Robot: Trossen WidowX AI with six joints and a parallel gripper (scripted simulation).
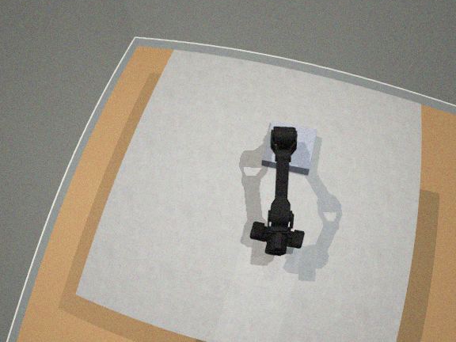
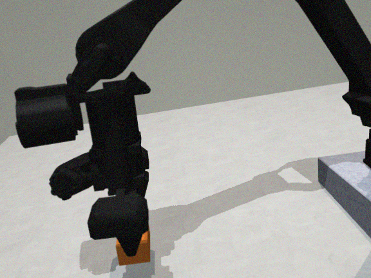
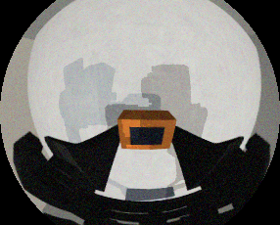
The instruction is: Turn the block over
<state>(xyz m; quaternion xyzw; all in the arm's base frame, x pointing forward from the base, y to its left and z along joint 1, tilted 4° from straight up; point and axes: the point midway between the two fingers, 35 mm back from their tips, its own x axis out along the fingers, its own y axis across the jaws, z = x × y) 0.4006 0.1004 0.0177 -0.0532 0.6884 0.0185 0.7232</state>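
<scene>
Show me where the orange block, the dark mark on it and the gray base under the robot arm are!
orange block (image 2: 143, 257) (image 3: 124, 139): exterior, front side; wrist, rim beside the mark
dark mark (image 3: 147, 136): wrist, its middle
gray base (image 1: 307, 136) (image 2: 346, 191): top, flat top; exterior, dark side

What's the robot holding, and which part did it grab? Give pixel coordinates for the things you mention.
The hand (image 2: 131, 254) (image 3: 146, 127) is holding the orange block (image 2: 144, 254) (image 3: 147, 114) by two opposite sides, with its dark mark between them.
</scene>
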